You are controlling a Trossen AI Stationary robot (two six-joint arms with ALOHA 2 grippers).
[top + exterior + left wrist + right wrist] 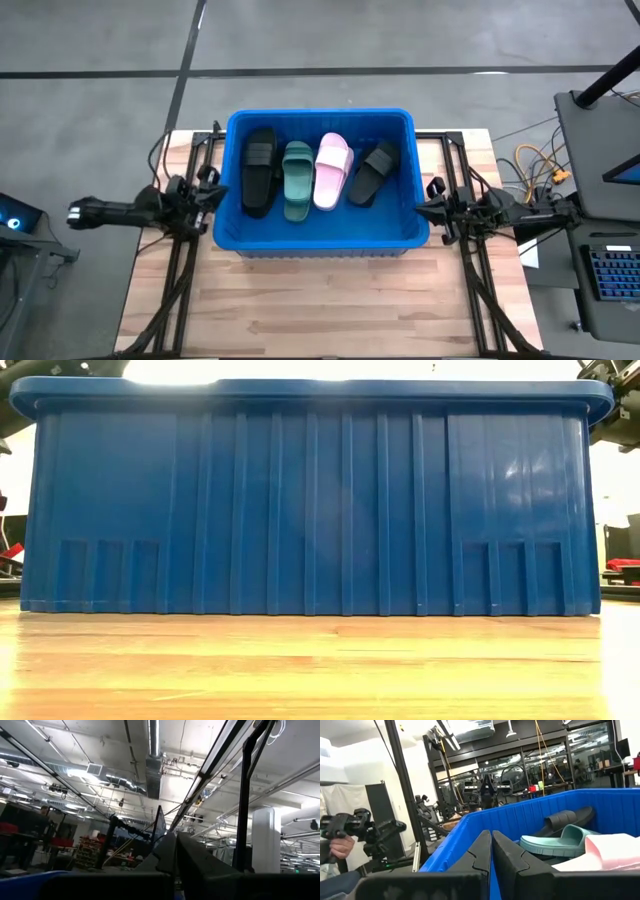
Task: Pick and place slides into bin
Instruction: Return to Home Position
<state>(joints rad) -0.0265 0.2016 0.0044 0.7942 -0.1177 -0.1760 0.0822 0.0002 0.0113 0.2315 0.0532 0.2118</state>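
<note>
Rubber slide sandals (333,170), pink/green/black, all in blue ribbed plastic bin (320,116). Left gripper (214,191) at 9 o'clock, right gripper (425,212) at 3, both pressed together, empty. Risk: homing arm clips rim.

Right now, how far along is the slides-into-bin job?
Looks done: a black slide, a green slide, a pink slide and a second black slide all lie inside the bin; none shows on the table. In hand: nothing, the left tool and right tool sit shut beside the bin's ends. Left: only parking the arms, probably.
</note>
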